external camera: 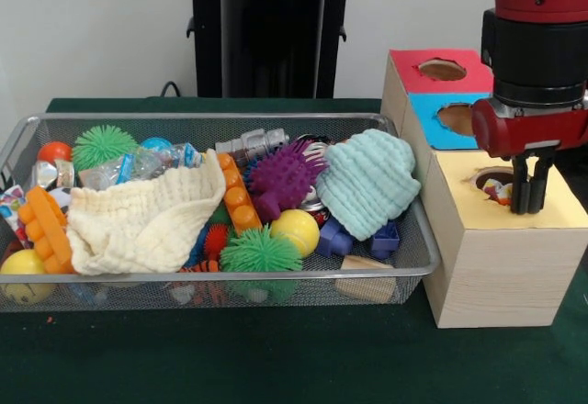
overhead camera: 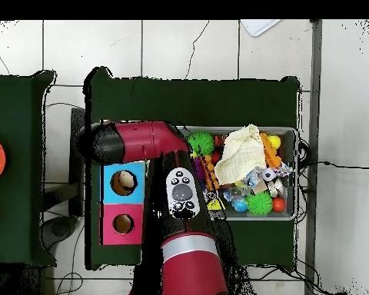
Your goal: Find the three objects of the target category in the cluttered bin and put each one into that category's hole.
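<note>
My gripper (external camera: 529, 204) hangs low over the yellow top (external camera: 551, 213) of the wooden sorting box, just right of its hole (external camera: 489, 178). The fingers (external camera: 520, 188) stand almost together and I see nothing between them. A small multicoloured item (external camera: 499, 190) shows inside that hole. The wire bin (external camera: 220, 117) to the left is full of toys: a cream cloth (external camera: 138, 220), a mint knitted hat (external camera: 367, 184), a purple spiky toy (external camera: 285, 176), green spiky balls (external camera: 260, 250) and a yellow ball (external camera: 296, 230). In the overhead view the arm (overhead camera: 180, 192) hides the gripper.
Behind the yellow section the box has a blue section (external camera: 430, 117) and a red section (external camera: 441, 69), each with its own hole. Orange bricks (external camera: 237, 197) and blue bricks (external camera: 384, 239) lie in the bin. The bin's right rim almost touches the box.
</note>
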